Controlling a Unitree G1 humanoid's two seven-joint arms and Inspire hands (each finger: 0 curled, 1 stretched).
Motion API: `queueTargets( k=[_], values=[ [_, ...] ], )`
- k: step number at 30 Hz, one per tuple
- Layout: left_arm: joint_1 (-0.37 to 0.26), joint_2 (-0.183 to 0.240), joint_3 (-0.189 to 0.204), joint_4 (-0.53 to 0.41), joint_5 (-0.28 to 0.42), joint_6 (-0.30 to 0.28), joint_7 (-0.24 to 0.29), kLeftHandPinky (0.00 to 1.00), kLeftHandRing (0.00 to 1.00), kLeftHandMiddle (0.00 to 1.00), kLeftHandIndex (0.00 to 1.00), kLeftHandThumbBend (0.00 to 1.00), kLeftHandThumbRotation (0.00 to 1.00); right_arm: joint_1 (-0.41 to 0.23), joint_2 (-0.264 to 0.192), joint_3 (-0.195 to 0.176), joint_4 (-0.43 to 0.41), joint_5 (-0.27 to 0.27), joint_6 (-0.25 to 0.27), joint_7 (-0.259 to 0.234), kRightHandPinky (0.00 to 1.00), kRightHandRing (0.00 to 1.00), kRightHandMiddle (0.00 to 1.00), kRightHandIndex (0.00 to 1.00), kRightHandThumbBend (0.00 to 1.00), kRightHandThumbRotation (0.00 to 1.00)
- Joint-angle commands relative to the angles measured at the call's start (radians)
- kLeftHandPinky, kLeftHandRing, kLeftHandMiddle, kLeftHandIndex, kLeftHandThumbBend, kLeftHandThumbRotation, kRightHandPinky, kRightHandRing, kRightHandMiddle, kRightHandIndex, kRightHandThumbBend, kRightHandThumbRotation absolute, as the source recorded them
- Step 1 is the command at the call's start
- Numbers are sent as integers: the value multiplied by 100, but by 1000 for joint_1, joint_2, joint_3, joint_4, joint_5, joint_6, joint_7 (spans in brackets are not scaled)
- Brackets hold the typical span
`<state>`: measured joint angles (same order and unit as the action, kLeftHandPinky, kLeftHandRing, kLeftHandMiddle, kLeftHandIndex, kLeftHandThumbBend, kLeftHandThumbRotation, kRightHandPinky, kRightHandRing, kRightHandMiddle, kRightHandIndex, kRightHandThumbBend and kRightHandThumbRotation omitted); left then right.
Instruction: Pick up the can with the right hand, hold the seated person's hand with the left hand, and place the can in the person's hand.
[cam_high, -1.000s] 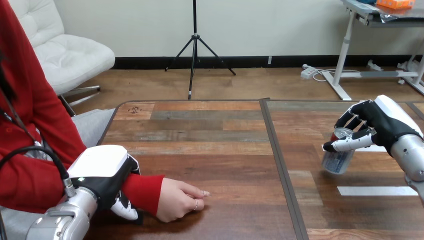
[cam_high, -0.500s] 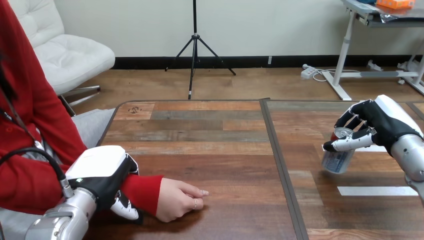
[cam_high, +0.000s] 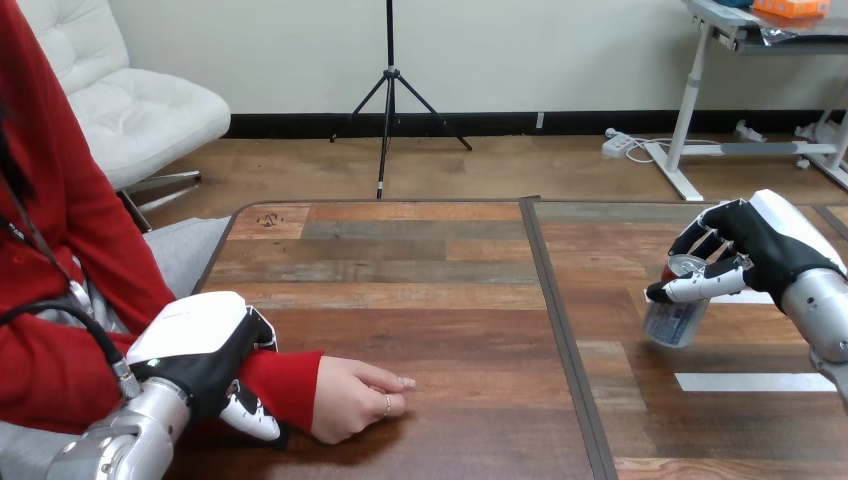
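Observation:
A silver and blue can (cam_high: 676, 314) stands tilted on the right half of the table. My right hand (cam_high: 752, 246) is shut on the can, its thumb across the near side of the top and its fingers curled behind. The person's hand (cam_high: 356, 398) lies on the table near the front left, loosely curled, in a red sleeve. My left hand (cam_high: 208, 352) covers the sleeved wrist from the left, its fingers curled round it.
The wooden table (cam_high: 420, 300) has a dark seam (cam_high: 560, 330) running front to back between the person's hand and the can. Two white tape strips (cam_high: 754, 381) lie on the right half near the can.
My left hand and the person's wrist have slid a little toward the table's front left. The right hand and the can have stayed in place.

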<state>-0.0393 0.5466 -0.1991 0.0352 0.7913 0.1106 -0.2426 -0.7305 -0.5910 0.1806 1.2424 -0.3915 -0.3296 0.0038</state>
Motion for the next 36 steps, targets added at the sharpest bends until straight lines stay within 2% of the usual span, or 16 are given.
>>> queueTargets(
  k=[1, 7, 19, 22, 25, 29, 36],
  values=[
    [-14, -9, -7, 7, -19, 2, 10, 24, 31, 36, 35, 81, 0, -52, -9, -24, -48, 22, -13, -10, 34, 39, 45, 49, 68, 0],
    [-13, -26, 3, 12, -56, -13, 32, 22, 29, 36, 35, 79, 0, -51, -8, -27, -45, 27, -14, -9, 34, 38, 45, 49, 68, 0],
    [-21, -22, -1, 13, -79, -85, 107, 24, 31, 36, 34, 80, 0, -53, -6, -27, -48, 29, -10, -2, 33, 37, 44, 49, 68, 0],
    [-22, -31, 6, -10, -88, -69, 100, 25, 31, 36, 34, 80, 0, -51, -7, -23, -47, 24, -16, -8, 33, 37, 44, 49, 68, 0],
    [-26, -38, 12, -13, -94, -79, 124, 26, 31, 36, 35, 81, 0, -53, -4, -25, -47, 27, -7, -5, 33, 37, 44, 49, 68, 0],
    [-33, -40, 14, -31, -101, -71, 122, 26, 31, 36, 35, 80, 0, -51, -3, -25, -47, 26, -20, -13, 33, 37, 44, 49, 68, 0],
    [-50, -45, 29, -65, -112, -80, 144, 25, 31, 35, 35, 80, 0, -56, 4, -19, -45, 19, -1, -18, 32, 36, 43, 50, 69, 0]
  ],
)
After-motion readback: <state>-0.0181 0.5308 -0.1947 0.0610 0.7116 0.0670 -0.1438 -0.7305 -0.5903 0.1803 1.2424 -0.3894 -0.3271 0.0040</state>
